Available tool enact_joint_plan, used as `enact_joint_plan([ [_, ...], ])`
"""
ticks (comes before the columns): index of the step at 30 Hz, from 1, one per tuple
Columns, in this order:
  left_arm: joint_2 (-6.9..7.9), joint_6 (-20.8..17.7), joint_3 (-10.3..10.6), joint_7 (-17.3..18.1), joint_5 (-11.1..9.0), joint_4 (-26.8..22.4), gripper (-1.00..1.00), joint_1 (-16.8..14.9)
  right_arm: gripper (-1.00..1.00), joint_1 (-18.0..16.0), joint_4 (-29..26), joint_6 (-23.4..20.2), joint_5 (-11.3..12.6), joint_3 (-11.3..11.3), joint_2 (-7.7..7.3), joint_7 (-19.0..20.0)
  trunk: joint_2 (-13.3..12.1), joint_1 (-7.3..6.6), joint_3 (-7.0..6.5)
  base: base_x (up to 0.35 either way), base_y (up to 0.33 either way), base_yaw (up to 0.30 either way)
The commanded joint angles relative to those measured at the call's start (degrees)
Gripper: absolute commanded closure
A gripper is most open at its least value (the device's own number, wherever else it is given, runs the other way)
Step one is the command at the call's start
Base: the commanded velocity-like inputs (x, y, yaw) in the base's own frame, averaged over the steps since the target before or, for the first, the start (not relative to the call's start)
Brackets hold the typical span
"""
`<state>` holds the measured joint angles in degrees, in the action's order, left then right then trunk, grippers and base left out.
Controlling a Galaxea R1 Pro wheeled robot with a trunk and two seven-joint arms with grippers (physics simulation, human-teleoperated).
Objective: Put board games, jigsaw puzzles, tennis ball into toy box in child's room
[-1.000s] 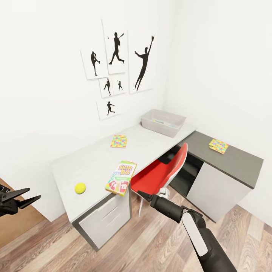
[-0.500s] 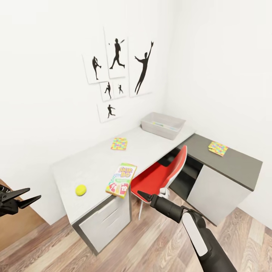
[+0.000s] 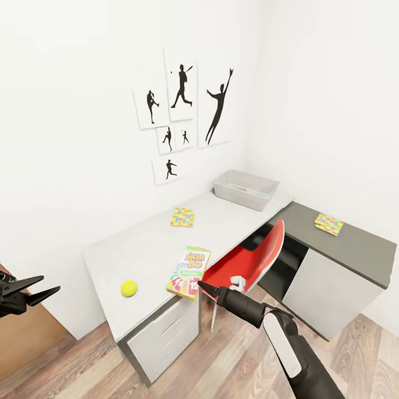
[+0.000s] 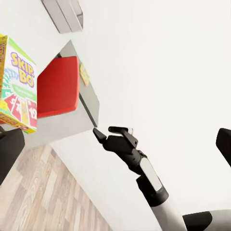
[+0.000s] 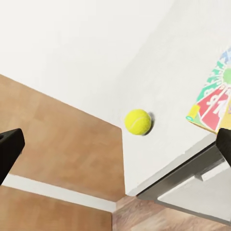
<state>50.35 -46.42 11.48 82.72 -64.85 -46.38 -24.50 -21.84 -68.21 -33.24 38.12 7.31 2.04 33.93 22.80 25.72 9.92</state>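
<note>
Toys sit on the worktop (image 3: 149, 249) ahead of us, and both our end effectors hang in the air with nothing in them. Our left end effector (image 3: 40, 288) is low at the left side, away from the worktop, with its two fingers spread apart. Our right end effector (image 3: 206, 288) points at the front edge of the worktop, just beside the game box (image 3: 188, 265). In the left wrist view we see the right end effector (image 4: 107, 134), and its fingers are apart.

The game box says "Skip-Bo" and lies flat with one corner over the front edge. The ball (image 3: 129, 288) is yellow and sits near the game box, toward our left, close to the front edge. In the right wrist view the ball (image 5: 138, 121) and a corner of the game box (image 5: 214, 106) lie apart on the pale top.

A small puzzle (image 3: 182, 217) lies farther back, in the middle of the worktop. The toy box (image 3: 246, 190) is grey and stands in the far corner by the wall, with something colourful inside. A second puzzle (image 3: 329, 224) lies on the dark worktop (image 3: 354, 249) at the right. A red chair (image 3: 249, 263) is pushed in between the two parts. Black pictures (image 3: 183, 116) of players hang on the white wall.
</note>
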Motion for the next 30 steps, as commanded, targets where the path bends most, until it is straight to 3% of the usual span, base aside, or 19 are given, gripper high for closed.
enact_joint_plan([
  [1,0.07,-0.60,0.34,0.24,-0.36,0.07,-1.00,-0.11,-1.00,-0.05,-0.02,-0.40,0.38,0.06,0.01,-0.08,0.12,0.06,0.02,0.181,0.092,0.000],
  [10,0.09,-0.60,0.30,0.25,-0.36,0.07,-1.00,-0.11,-1.00,-0.05,0.06,-0.34,0.38,0.24,0.06,-0.09,0.12,0.06,-0.83,0.071,0.032,0.000],
  [30,0.04,-0.60,0.30,0.25,-0.41,0.07,-1.00,-0.11,-1.00,-0.05,0.09,-0.33,0.38,0.25,0.05,-0.09,0.12,0.06,-2.73,-0.043,0.047,0.000],
])
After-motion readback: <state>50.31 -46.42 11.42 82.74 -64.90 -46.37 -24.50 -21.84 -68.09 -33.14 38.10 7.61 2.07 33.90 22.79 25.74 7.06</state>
